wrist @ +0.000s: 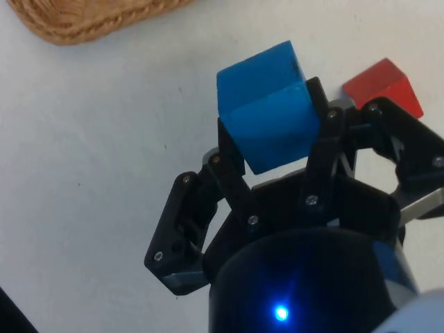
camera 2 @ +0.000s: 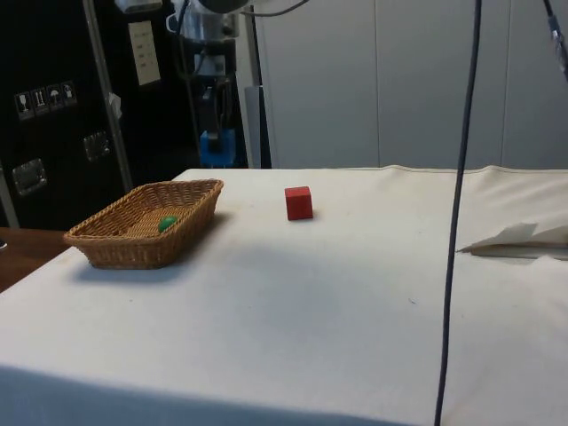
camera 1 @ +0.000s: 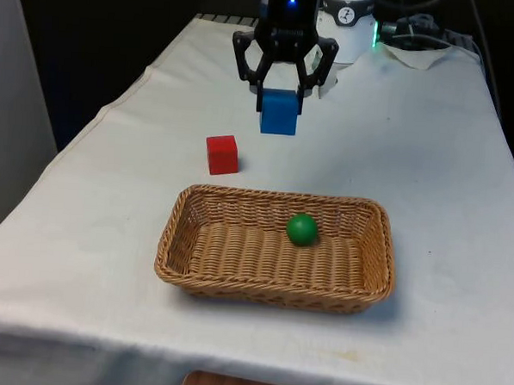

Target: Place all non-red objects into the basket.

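The tool [camera 1: 280, 88] pinches the blue cube [camera 1: 278, 112], lifted clear above the worktop [camera 1: 431, 167]; red cube [camera 1: 222, 154] sits near; green ball [camera 1: 302, 228] lies in the wicker basket [camera 1: 193, 267]. White cloth, dark cabinets behind.

blue cube [camera 1: 278, 113] aloft in gripper [camera 1: 280, 92]; green ball [camera 1: 302, 229] inside wicker basket [camera 1: 236, 269]; red cube [camera 1: 222, 154] beside it

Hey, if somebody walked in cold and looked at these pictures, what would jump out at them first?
Probably the blue cube, clamped in the black gripper and held up off the white cloth beyond the basket. Next, the wicker basket near the table's front edge, with a green ball lying inside it. A red cube sits alone on the cloth between them, toward the front view's left.
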